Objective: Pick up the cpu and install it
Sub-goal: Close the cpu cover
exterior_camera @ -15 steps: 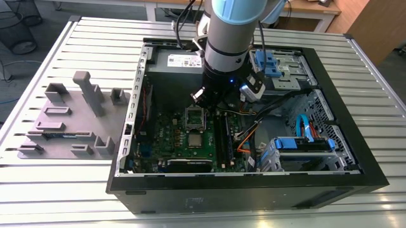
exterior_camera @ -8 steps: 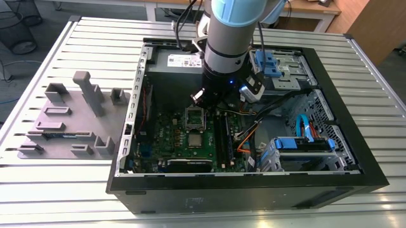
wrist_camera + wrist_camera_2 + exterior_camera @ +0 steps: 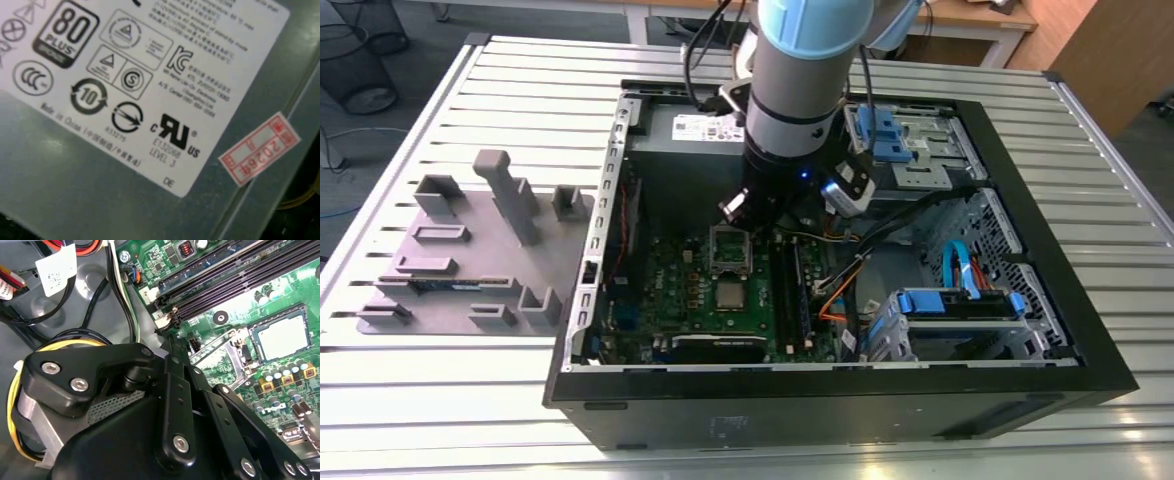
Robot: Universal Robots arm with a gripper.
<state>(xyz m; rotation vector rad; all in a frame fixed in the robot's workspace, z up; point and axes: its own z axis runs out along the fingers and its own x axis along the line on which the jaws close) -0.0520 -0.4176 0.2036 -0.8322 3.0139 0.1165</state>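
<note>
Probably best handled with a straight, level approach over the cpu (image 3: 731, 293), which lies flat in its socket on the green board (image 3: 670, 285), hinged frame (image 3: 730, 250) open at its 12 o'clock in the exterior view. Hanging farther toward 12 o'clock, near the grey power supply (image 3: 75, 200) (label facing a wrist camera): the gripper (image 3: 771, 215), clear of the chip, its opening impossible to tell.

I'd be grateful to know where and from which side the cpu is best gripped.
Probably by two opposite edges of the cpu, straight down from above: it lies flat on the motherboard, silvery top up, leaving only thin sides.
</note>
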